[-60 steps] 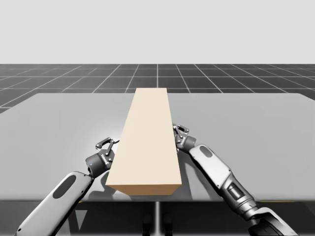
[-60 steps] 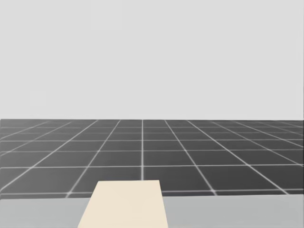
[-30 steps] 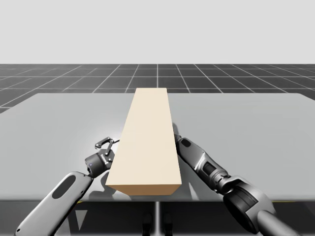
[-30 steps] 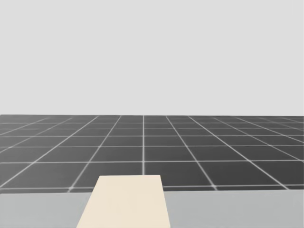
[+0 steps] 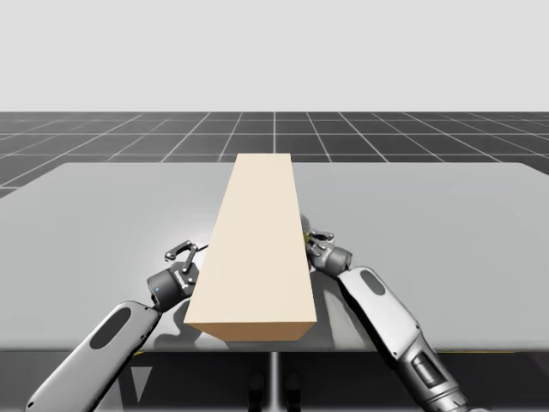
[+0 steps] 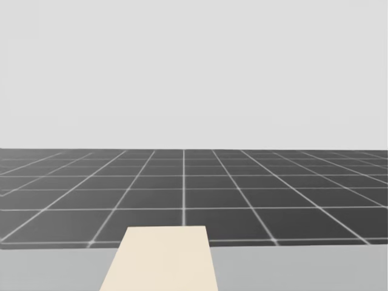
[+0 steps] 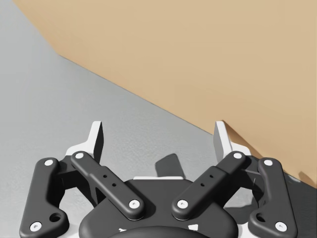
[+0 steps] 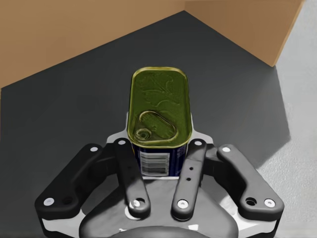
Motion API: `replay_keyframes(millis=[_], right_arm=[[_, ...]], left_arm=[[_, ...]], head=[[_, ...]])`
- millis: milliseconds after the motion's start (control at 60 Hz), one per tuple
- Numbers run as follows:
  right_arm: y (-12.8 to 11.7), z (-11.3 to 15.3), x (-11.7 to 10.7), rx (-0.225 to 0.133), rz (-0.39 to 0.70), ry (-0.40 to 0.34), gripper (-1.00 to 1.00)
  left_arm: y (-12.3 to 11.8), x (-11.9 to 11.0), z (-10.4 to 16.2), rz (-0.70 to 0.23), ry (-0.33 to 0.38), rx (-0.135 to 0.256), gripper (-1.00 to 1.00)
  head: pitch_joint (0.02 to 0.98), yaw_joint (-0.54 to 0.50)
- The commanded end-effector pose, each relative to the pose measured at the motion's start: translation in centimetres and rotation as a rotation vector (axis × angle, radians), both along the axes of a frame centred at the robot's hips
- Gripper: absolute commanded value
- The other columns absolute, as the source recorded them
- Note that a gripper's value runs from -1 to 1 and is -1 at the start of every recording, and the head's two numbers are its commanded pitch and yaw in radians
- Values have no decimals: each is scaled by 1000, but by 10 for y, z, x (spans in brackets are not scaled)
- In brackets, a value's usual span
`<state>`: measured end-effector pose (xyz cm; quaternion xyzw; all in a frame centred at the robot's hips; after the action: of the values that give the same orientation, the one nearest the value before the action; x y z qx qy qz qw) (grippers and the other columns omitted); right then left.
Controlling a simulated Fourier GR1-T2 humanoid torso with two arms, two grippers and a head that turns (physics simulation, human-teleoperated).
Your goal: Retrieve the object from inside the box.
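Olive-lidded blue oblong can [image 8: 158, 111] clamped in right gripper [image 8: 159, 148] beside tan box [image 5: 257, 240]; left gripper [image 7: 159, 139] fingers apart.

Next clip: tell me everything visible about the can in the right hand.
The can is oblong with rounded corners. Its lid looks like gold-green metal, with a ring-pull tab, unopened. The side is dark blue with a white barcode label. Lid toward the wrist camera, it is clamped from both sides by the fingers of the right hand. Beyond it are dark shaded ground and the tan box; contact with either cannot be told.
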<state>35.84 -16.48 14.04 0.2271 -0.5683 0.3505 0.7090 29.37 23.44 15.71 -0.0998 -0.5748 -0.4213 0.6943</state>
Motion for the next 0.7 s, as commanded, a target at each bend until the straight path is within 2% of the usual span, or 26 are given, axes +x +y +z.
replay_keyframes(millis=[17, 133, 300, 367, 483, 583, 617, 700], right_arm=[[-53, 34, -8, 31, -198, -164, 1000], [-81, 43, -26, 61, -262, -202, 1000], [-107, 58, -45, 76, -324, -252, 1000], [-113, 69, -52, 82, -345, -279, 1000], [-119, 101, -62, 112, -371, -338, 1000], [-124, 130, -62, 115, -387, -386, 1000], [-126, 137, -59, 111, -393, -402, 1000], [-136, 156, -46, 127, -422, -429, 1000]], left_arm=[[1, 1, 0, 4, 0, -9, -1000], [2, 1, 1, 4, 0, -12, -1000], [4, 1, 2, 9, 2, -13, -1000], [4, 1, 2, 10, -1, -14, -1000], [5, 1, 3, 15, -3, -17, -1000], [6, 1, 3, 20, -5, -19, -1000], [7, 1, 4, 21, -6, -20, -1000], [8, 2, 5, 27, -11, -25, -1000]], head=[[126, -36], [125, -40], [125, -39], [125, -38], [124, -36], [122, -35], [121, -36], [116, -34]])
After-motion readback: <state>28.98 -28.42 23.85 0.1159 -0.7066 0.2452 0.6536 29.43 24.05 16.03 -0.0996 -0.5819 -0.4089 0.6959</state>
